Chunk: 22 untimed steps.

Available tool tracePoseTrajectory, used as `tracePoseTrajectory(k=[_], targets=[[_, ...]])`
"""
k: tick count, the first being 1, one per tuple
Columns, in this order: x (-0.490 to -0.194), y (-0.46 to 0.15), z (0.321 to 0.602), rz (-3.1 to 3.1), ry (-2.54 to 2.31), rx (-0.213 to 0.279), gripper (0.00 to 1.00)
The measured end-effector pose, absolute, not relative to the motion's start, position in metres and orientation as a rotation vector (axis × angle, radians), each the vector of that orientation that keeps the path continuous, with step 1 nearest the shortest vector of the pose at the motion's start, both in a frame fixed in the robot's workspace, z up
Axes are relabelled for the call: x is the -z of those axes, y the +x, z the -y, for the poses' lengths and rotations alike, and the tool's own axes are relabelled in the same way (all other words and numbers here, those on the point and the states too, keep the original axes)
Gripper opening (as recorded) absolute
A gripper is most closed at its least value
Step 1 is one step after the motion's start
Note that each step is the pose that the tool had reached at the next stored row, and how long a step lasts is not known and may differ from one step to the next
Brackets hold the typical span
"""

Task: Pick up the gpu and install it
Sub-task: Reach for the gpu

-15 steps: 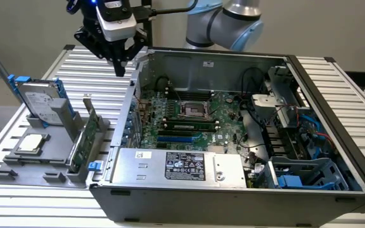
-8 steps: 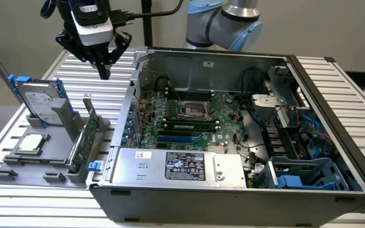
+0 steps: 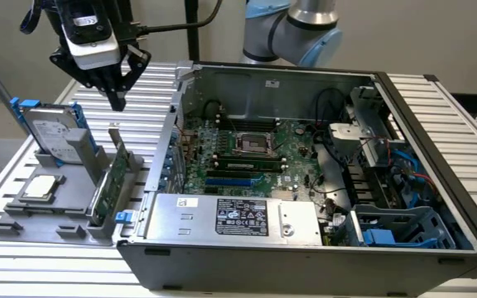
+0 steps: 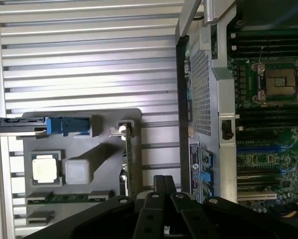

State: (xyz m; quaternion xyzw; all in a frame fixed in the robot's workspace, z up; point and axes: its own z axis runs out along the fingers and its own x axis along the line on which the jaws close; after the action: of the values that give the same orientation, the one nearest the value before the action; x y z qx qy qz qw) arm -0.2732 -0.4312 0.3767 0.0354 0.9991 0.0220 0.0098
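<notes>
On the slatted metal bench [image 3: 437, 105], a grey holder [image 3: 23, 226] sits toward the edge on the exterior view's left, with spare parts set out in it like tools on a tray. A hard drive [image 3: 56, 133] with blue rails stands upright at the holder's far end. A square processor chip [image 3: 40, 188] lies flat in a pocket in front of it.

Along the holder's edge nearest the machine stands the gpu [image 3: 110, 180], seated on its long edge in a slot. Its long axis runs from the bench's near edge toward the far one, roughly alongside the case wall. The silver bracket [image 3: 115, 133] rises at the far end, and the green face is turned toward the case. The upright seating looks deliberate: it seems meant to leave the card's top edge free to a grasp from above.

Above the bracket end hangs the end effector [image 3: 118, 96], closed on nothing and clear of the card. In the wrist view the card is a thin strip on edge, just past the closed fingertips [image 4: 161, 188].

Toward the exterior view's right, the computer case [image 3: 305, 267] lies open on its side, taking up most of the bench. Its motherboard [image 3: 247, 149] faces up and a blue slot [image 3: 234, 182] stands bare. The card has not been lifted, and the installation has not begun.
</notes>
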Motion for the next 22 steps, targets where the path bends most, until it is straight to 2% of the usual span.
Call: tracePoseTrajectory(k=[22], targets=[[-0.363, -0.32, 0.46, -3.124, 0.111, -0.063, 0.11]])
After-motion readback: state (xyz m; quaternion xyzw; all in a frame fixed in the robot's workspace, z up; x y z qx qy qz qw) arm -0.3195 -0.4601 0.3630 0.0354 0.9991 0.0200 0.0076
